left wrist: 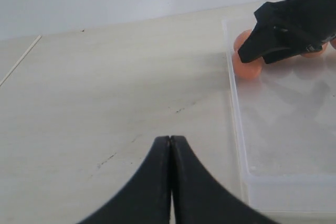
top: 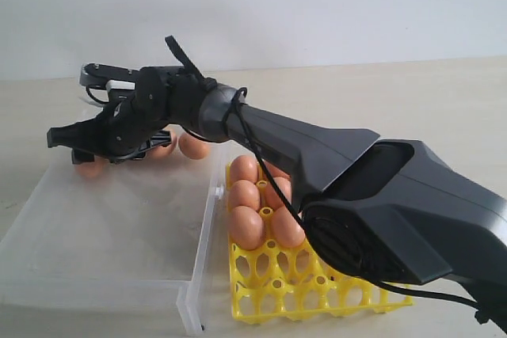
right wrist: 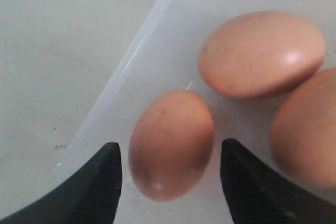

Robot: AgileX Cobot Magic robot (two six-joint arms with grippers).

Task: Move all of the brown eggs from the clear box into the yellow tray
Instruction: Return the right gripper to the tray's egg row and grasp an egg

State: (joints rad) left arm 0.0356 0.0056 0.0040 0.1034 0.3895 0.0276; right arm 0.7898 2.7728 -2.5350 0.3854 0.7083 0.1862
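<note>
Left wrist view: my left jaws are pressed together, empty, parked over the tabletop out of the way. In the clear box my right jaws stand wide apart on either side of one brown egg, ready to pinch it for the yellow tray just beside.

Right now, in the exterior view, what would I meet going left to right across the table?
Right hand, open over the clear box → brown egg by the box's far right corner → yellow tray holding more eggs.
</note>
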